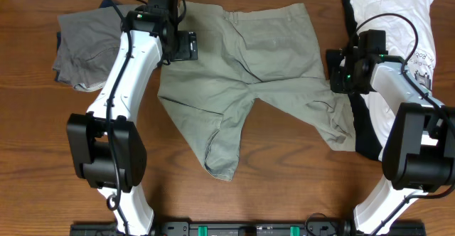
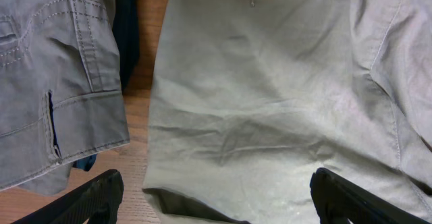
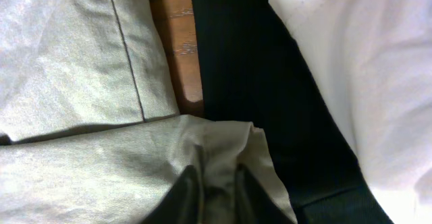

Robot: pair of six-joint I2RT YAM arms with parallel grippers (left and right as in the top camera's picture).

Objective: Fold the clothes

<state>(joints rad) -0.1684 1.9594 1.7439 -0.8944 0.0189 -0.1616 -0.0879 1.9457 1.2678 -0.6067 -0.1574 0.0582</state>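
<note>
Left claw (image 2: 216, 207): the jaws are held wide apart, one finger (image 2: 88, 200) at each side of the wrist view. Nothing is gripped.
Right claw (image 3: 216, 198): the jaws are drawn close together, and a bunched fold of khaki cloth is pinched between the fingers (image 3: 182, 197).
Khaki-green shorts (image 1: 249, 72): spread out between the two claws. One side edge lies directly below and ahead of the left claw, and the opposite edge is held in the right claw.
Grey shorts (image 2: 47, 82): laid on the left claw's outer side, just beside the khaki pair.
Navy piece (image 2: 127, 28): seen ahead of the left claw, partly tucked under the grey shorts.
Black garment (image 3: 256, 82): found just ahead of the right claw and on its outer side, past the pinched fold.
White T-shirt (image 3: 364, 82): laid over the black garment, further out from the right claw.
Table (image 3: 179, 35): a strip of bare wood is visible ahead of the right claw, between khaki and black cloth.
</note>
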